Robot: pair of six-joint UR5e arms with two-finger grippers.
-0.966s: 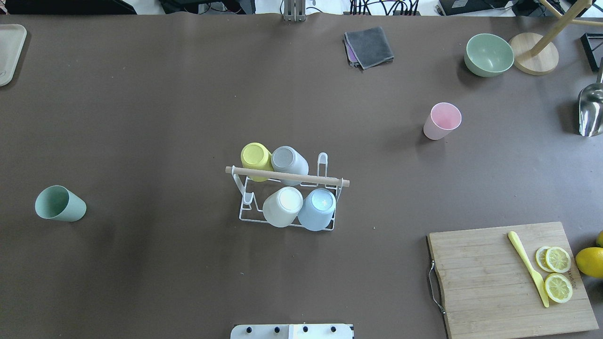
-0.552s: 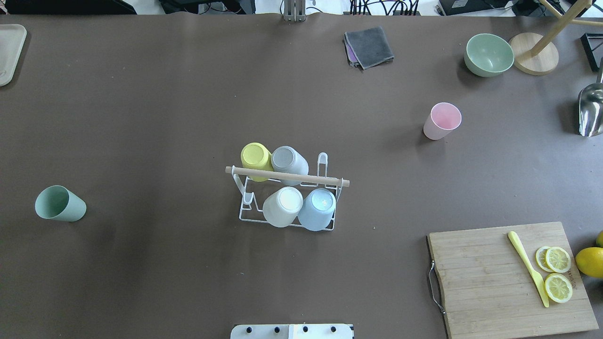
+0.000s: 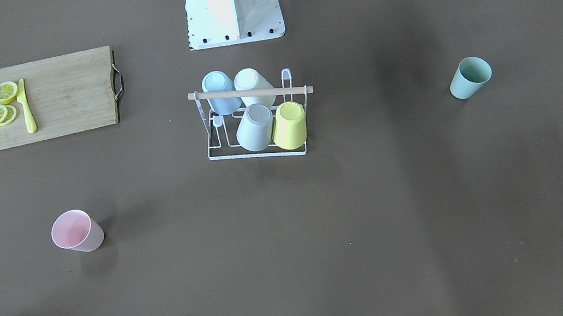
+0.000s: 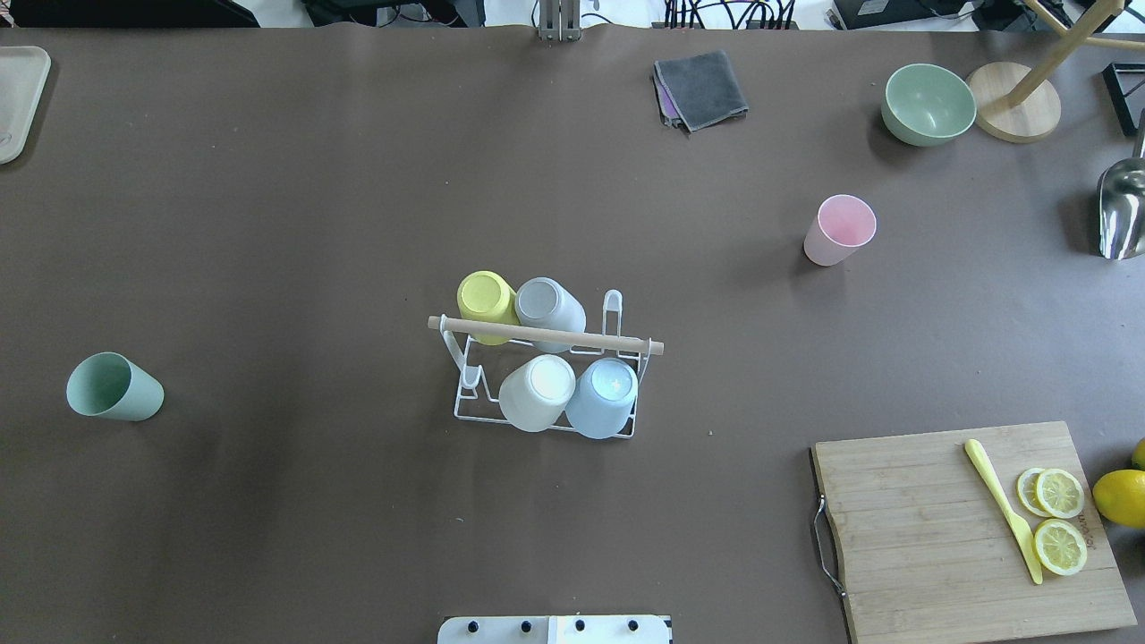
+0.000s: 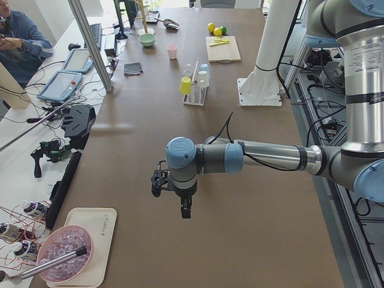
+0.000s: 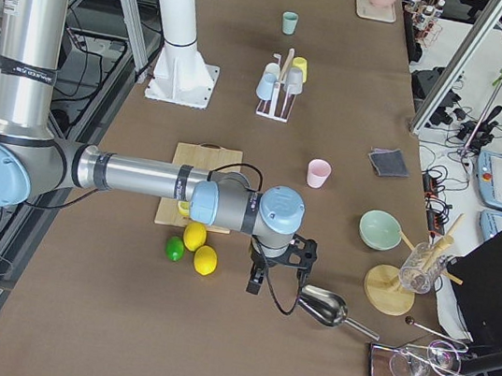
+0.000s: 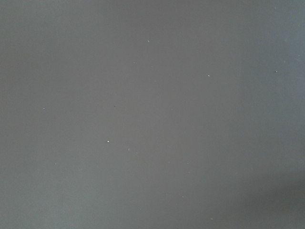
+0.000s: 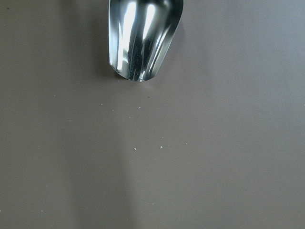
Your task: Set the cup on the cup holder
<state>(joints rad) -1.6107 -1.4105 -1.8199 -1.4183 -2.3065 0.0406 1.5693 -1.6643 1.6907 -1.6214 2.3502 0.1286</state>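
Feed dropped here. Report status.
Grippers: left gripper, right gripper over table ends, state unreadable. Racked on cup holder: four cups; pink cup, green cup loose. Nothing blocking seen.

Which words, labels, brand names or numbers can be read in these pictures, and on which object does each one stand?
No text can be read with certainty.
Cutting board: a small mark beside the lemon slices, too small to read.
Tray: one cursive word, blurred.
Left arm and right arm: a printed line on each, too small to read.
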